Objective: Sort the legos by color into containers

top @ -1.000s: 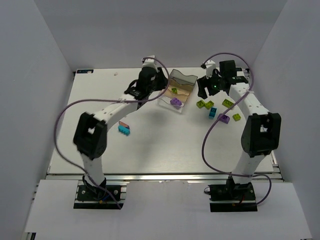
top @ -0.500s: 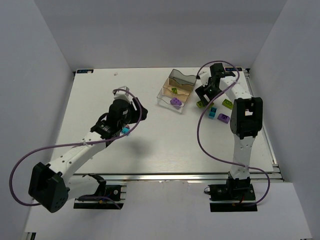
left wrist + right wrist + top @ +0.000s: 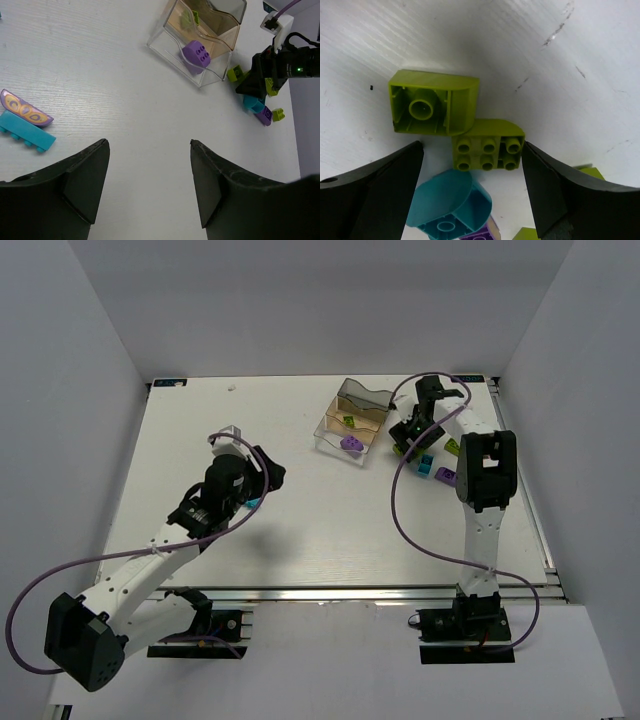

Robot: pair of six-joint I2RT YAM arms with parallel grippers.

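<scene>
The clear three-compartment tray (image 3: 357, 400) holds a purple brick (image 3: 350, 443) in its near compartment and a lime brick (image 3: 349, 421) in the middle one. It also shows in the left wrist view (image 3: 220, 20). My right gripper (image 3: 409, 436) is open and low over the loose bricks right of the tray. In the right wrist view its fingers straddle a studded lime brick (image 3: 487, 150), beside an upturned lime brick (image 3: 434, 102) and a teal brick (image 3: 451, 202). My left gripper (image 3: 264, 476) is open and empty above the table. A teal brick with a pink piece (image 3: 27, 135) lies to its left.
More loose bricks lie right of the tray: teal (image 3: 424, 463), purple (image 3: 446, 477) and lime (image 3: 453, 447). Grey walls enclose the table on three sides. The right arm's purple cable loops over the table's right half.
My left arm has pulled back from the tray to the table's left middle, near the teal-and-pink brick. My right gripper has come down over the lime bricks beside the tray.
</scene>
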